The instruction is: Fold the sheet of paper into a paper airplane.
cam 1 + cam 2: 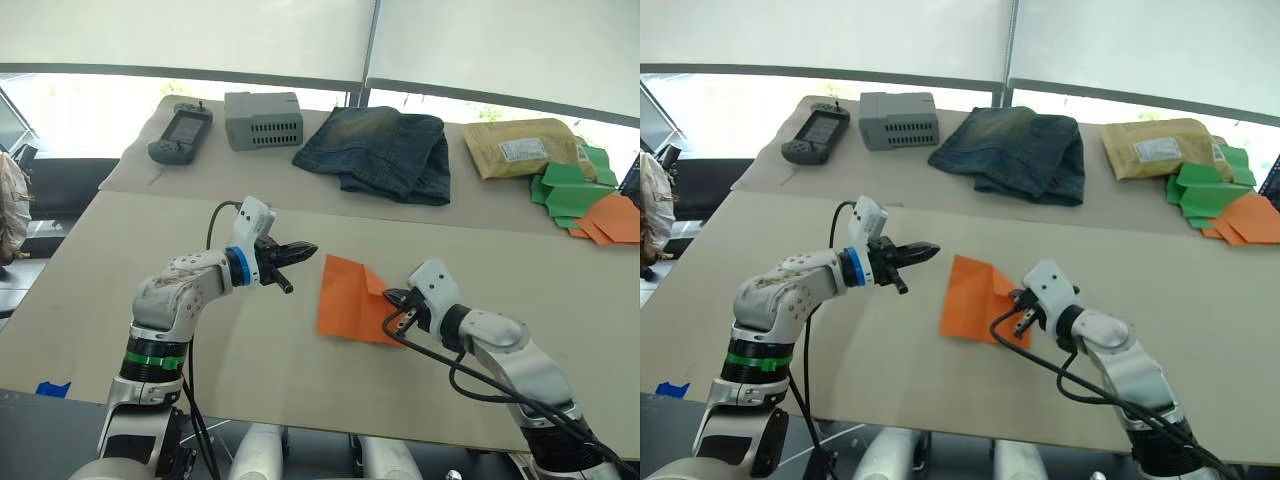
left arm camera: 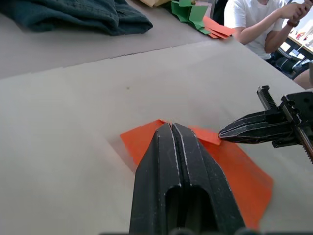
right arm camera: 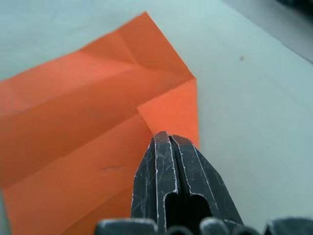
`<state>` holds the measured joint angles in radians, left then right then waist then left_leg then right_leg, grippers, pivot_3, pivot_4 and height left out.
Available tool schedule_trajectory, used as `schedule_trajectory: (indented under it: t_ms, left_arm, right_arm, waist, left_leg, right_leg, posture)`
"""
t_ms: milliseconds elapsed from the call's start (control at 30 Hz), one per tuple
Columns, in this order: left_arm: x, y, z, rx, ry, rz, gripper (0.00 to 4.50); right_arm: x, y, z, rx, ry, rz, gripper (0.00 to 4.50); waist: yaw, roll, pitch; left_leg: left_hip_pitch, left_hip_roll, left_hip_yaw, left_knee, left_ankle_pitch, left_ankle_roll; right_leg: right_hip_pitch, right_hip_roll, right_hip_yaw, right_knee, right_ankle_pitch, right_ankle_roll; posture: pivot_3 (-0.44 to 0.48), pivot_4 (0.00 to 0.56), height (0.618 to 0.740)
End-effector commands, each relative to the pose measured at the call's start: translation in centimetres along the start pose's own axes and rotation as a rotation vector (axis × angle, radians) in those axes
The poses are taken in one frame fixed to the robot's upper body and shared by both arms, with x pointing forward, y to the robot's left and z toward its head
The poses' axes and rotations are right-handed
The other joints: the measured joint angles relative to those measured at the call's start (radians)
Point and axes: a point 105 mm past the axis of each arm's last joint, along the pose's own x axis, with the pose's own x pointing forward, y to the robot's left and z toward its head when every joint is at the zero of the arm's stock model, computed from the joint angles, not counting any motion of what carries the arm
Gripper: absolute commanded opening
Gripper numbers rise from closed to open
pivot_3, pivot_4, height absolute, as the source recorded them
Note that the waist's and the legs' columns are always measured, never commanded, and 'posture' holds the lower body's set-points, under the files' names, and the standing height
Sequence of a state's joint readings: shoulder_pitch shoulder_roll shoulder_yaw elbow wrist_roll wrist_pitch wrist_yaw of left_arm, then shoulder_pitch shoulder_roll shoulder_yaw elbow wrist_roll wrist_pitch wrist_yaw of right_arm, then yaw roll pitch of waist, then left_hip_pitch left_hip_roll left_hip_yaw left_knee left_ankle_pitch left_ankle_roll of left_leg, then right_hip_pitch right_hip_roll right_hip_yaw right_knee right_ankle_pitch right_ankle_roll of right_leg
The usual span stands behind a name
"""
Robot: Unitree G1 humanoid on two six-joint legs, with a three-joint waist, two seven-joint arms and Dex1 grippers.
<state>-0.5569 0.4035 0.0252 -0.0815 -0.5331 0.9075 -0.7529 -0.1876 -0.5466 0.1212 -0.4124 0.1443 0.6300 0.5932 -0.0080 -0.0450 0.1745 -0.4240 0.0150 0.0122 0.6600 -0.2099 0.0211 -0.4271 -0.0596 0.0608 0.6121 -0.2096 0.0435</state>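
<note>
Early fold stage: corner flap being pressed down

Nearest you, the right gripper (image 1: pixel 393 300), fingers pressed together, rests its tip on the folded corner flap of the sheet of paper (image 1: pixel 345 298), which lies flat on the near table (image 1: pixel 120 240); the left gripper (image 1: pixel 300 251), also closed and holding nothing, hovers just beside the sheet's far edge; you would next crease this flap firmly, then fold the opposite corner; jeans (image 1: pixel 385 148) lie well beyond.
</note>
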Motion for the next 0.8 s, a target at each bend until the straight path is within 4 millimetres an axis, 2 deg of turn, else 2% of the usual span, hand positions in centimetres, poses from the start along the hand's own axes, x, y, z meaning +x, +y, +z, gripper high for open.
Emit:
schedule_trajectory:
  t_ms: [33,67,167,333,567,700,800]
  left_arm:
    - [0.1,0.3,1.1,-0.021,0.01,0.033,0.0]
    - [0.2,0.8,0.8,-0.041,0.03,0.063,0.0]
    - [0.8,1.4,0.6,-0.094,0.044,0.086,0.76]
    - [2.4,1.0,0.2,-0.149,0.089,0.083,2.45]
    - [4.4,1.3,-0.7,-0.168,0.128,0.114,2.45]
    - [5.3,0.4,-0.8,-0.154,0.135,0.067,2.45]
    - [5.9,-0.1,-0.7,-0.111,0.125,0.051,1.66]
  right_arm:
    - [0.2,-0.3,1.9,-0.04,-0.074,0.008,0.01]
    - [0.6,-0.3,1.5,-0.04,-0.059,0.012,0.01]
    - [1.4,-0.2,0.3,-0.036,-0.022,0.019,0.0]
    - [2.0,-0.3,-0.9,-0.022,0.004,0.015,0.0]
    - [2.2,-0.1,-1.4,-0.008,0.008,0.014,0.0]
    - [2.2,0.0,-1.5,-0.003,0.007,0.011,0.0]
    - [2.3,0.2,-1.6,-0.004,0.01,0.011,0.0]
  waist:
    - [-0.001,0.0,0.0]
    - [-0.002,0.0,0.0]
    - [-0.002,0.0,0.0]
    - [-0.002,0.0,0.0]
    - [-0.002,0.0,0.0]
    - [-0.003,0.0,0.0]
    - [-0.002,0.0,0.0]
  left_leg:
    - [0.0,0.0,0.0,0.0,0.0,0.0]
    - [0.0,0.0,0.0,0.0,0.0,0.0]
    - [0.002,0.0,0.001,0.0,0.0,0.0]
    - [0.001,-0.001,0.001,0.001,0.0,0.0]
    - [0.002,-0.002,0.001,0.001,0.001,-0.001]
    - [0.002,-0.002,0.001,0.001,0.001,-0.001]
    - [0.002,-0.002,0.001,0.001,0.001,-0.001]
  right_leg:
    - [0.0,0.0,0.0,0.0,-0.001,0.001]
    - [0.0,0.0,0.0,0.001,-0.001,0.001]
    - [0.002,0.001,0.0,0.001,0.0,0.001]
    - [0.001,0.0,0.0,0.001,0.003,-0.004]
    - [0.002,0.0,0.0,0.002,0.004,-0.005]
    - [0.002,0.001,0.0,0.003,0.004,-0.005]
    - [0.002,0.001,0.0,0.003,0.005,-0.005]
  posture:
    - [0.0,0.15,0.728]
    - [0.0,0.15,0.728]
    - [0.0,0.15,0.728]
    - [0.0,0.15,0.728]
    - [0.0,0.15,0.728]
    - [0.0,0.15,0.728]
    - [0.0,0.15,0.728]
